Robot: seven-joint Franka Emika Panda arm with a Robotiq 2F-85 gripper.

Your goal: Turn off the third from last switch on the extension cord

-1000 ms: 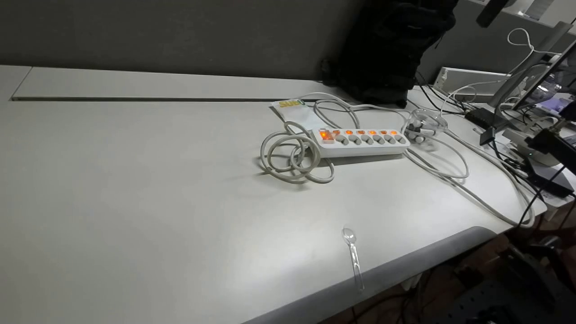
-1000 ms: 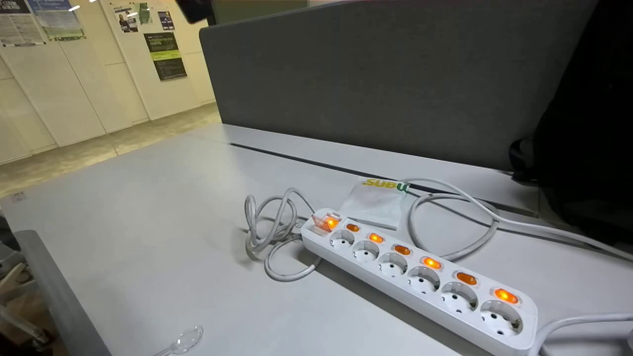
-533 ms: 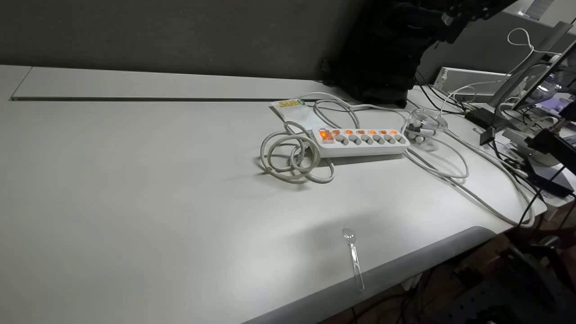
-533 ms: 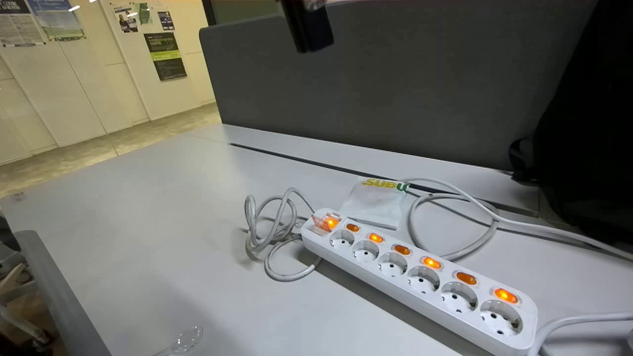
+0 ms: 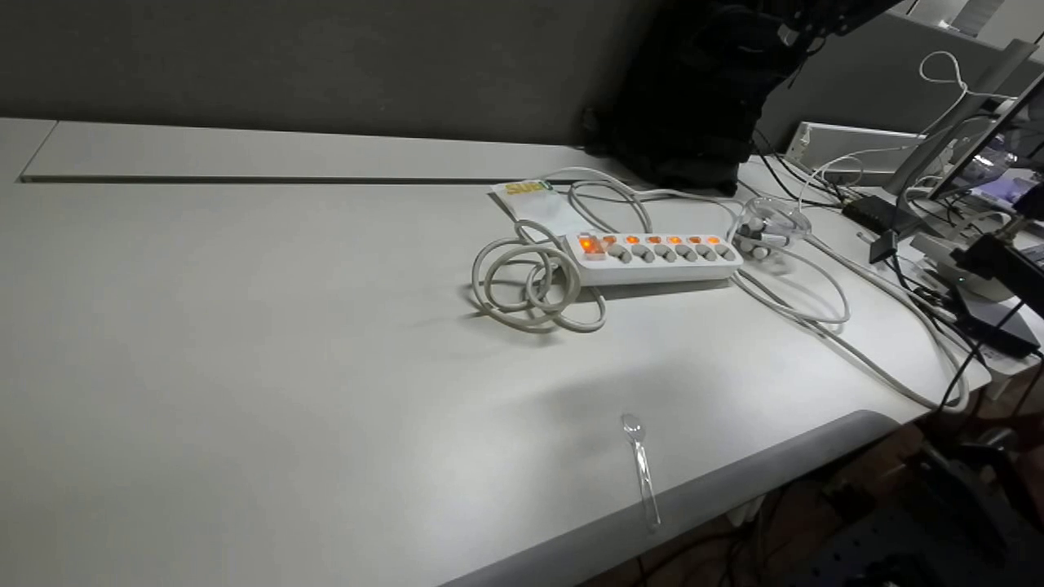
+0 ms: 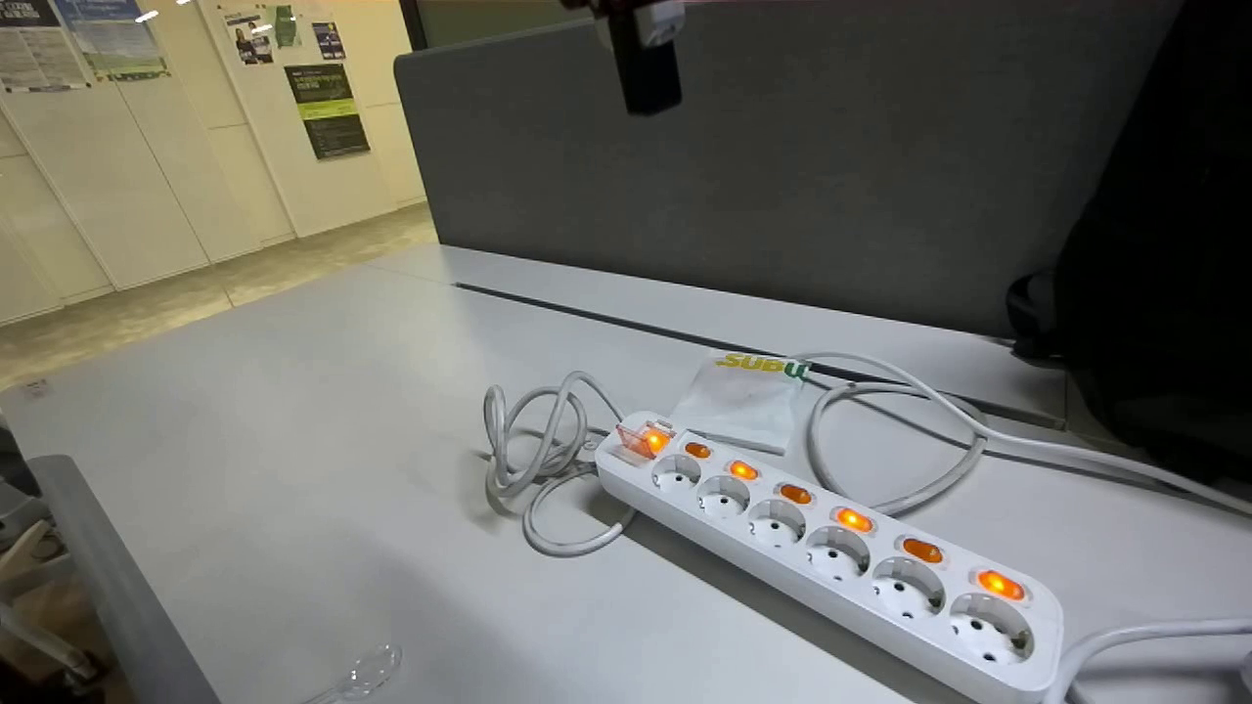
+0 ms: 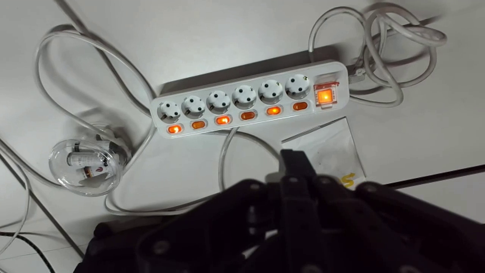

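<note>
The extension cord [image 7: 250,99] is a white power strip lying on the table, seen in both exterior views too. Its small orange switches run in a row beside the sockets, lit and dark by turns. Counting from the end away from the big glowing main switch [image 7: 324,96], the third switch [image 7: 223,120] is lit; in an exterior view that same switch [image 6: 854,519] glows as well. My gripper [image 7: 297,152] is shut, fingertips together, nothing between them. It hangs in the air, high above the table, apart from the strip. In an exterior view my gripper [image 6: 652,106] shows near the top edge.
Coiled cable [image 5: 530,281] lies at the main-switch end. A paper wrapper [image 7: 322,148] is behind the strip. A clear plastic container [image 7: 85,167] stands near the far end. A clear spoon [image 5: 638,456] lies near the front edge; a black backpack [image 5: 693,98] stands at the back.
My gripper has come further into both exterior views, moving toward the strip's side and lower in one, and its fingers have closed. The strip and its lights look the same.
</note>
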